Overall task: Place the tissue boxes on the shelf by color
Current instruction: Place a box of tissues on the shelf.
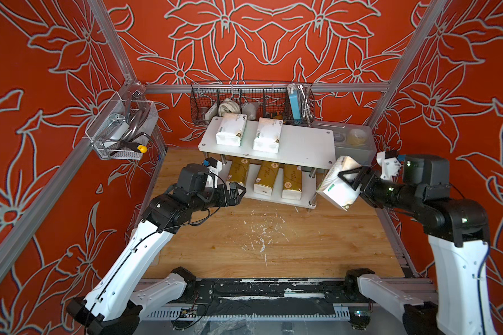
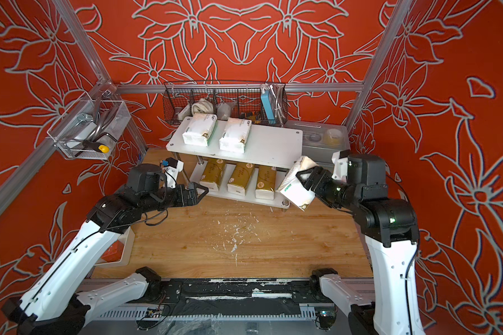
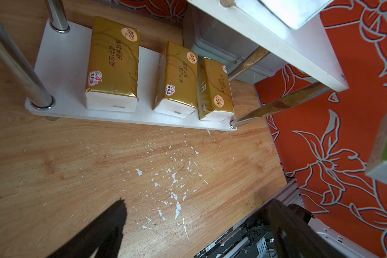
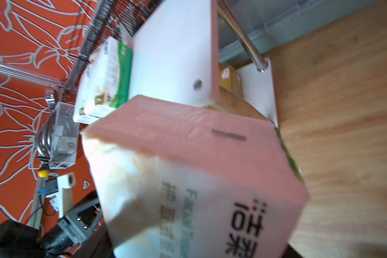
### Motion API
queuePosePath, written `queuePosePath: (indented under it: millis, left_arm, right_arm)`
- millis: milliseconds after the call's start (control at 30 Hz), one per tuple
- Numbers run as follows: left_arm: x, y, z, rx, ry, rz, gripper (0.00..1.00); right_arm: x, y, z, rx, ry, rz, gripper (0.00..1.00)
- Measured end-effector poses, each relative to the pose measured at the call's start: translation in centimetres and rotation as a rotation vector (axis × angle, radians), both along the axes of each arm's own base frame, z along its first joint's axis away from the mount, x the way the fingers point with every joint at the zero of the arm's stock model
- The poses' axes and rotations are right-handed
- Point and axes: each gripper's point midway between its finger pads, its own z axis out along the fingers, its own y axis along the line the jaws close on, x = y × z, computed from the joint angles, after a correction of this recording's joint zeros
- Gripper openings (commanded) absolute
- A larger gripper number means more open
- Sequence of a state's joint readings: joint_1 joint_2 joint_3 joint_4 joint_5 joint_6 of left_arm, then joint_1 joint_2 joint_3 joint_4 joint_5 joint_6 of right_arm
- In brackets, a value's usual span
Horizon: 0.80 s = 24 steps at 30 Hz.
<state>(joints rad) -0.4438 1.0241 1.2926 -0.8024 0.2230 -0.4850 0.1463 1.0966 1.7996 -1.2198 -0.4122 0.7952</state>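
The right gripper (image 1: 349, 179) has its jaws closed across the middle of a held white pack (image 1: 331, 188), a soft tissue pack with green trim. It holds the pack tilted in the air just off the right end of the shelf (image 1: 305, 145). The pack's upper end is level with the top board's near right corner, and its lower end hangs above the wooden tabletop (image 1: 273, 237). In the right wrist view the pack fills most of the frame (too blurred to tell whether it touches the board's edge).

The left gripper (image 1: 240, 195) is spread wide with nothing in it. It hovers just near of the lower board's left end, fingers pointing right.

On the top board's left half, 2 white tissue packs lie side by side and apart: the left white pack (image 1: 230, 130) and the inner white pack (image 1: 267, 135). On the lower board, 3 gold tissue packs lie in a row with their white ends facing near: the left gold pack (image 1: 238, 171), the middle gold pack (image 1: 266, 177) and the right gold pack (image 1: 292, 181).

A grey lidded bin (image 1: 352, 145) sits behind the shelf's right end. A black wire basket (image 1: 244, 98) hangs on the far wall.
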Motion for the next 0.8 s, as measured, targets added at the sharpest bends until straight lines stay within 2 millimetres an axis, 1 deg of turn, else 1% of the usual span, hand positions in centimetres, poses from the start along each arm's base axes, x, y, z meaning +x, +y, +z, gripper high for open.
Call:
queuePosePath:
  millis: [133,167,233,300,333,400,467,533,567,633,800]
  left_arm:
    - [0.0,0.0,-0.1,0.006,-0.001,-0.004,0.99]
    - [-0.1,0.0,-0.1,0.009,-0.001,-0.006,0.99]
    - [-0.1,0.1,-0.2,0.013,-0.002,-0.009,0.99]
    - [-0.2,0.1,-0.3,0.018,0.001,-0.010,0.99]
    - [-0.2,0.1,-0.3,0.021,0.003,-0.011,0.99]
    - [-0.3,0.2,-0.5,0.027,0.007,-0.011,0.99]
    - [-0.3,0.2,-0.5,0.031,0.008,-0.012,0.99]
    - [-0.3,0.3,-0.5,0.034,0.006,-0.014,0.99]
    - [-0.3,0.3,-0.5,0.034,0.005,-0.014,0.99]
    - [-0.4,0.3,-0.5,0.036,0.001,-0.014,0.99]
    - [-0.4,0.4,-0.5,0.038,0.000,-0.012,0.99]
  right_arm:
    - [3.6,0.5,3.6,-0.025,-0.075,0.024,0.71]
    - [4.8,0.7,4.3,-0.036,-0.090,0.031,0.72]
    - [7.4,1.0,5.3,-0.061,-0.113,0.041,0.71]
    - [10.0,1.2,5.7,-0.094,-0.124,0.050,0.72]
    - [11.0,1.3,5.8,-0.104,-0.127,0.052,0.71]
    - [13.2,1.5,5.2,-0.131,-0.117,0.064,0.71]
    - [14.8,1.7,4.3,-0.147,-0.096,0.076,0.71]
    - [15.8,1.9,2.9,-0.160,-0.059,0.085,0.71]
    - [16.1,1.9,2.1,-0.167,-0.036,0.091,0.71]
    - [16.6,2.1,1.2,-0.176,-0.013,0.102,0.71]
    - [16.5,3.0,0.9,-0.201,-0.020,0.141,0.73]
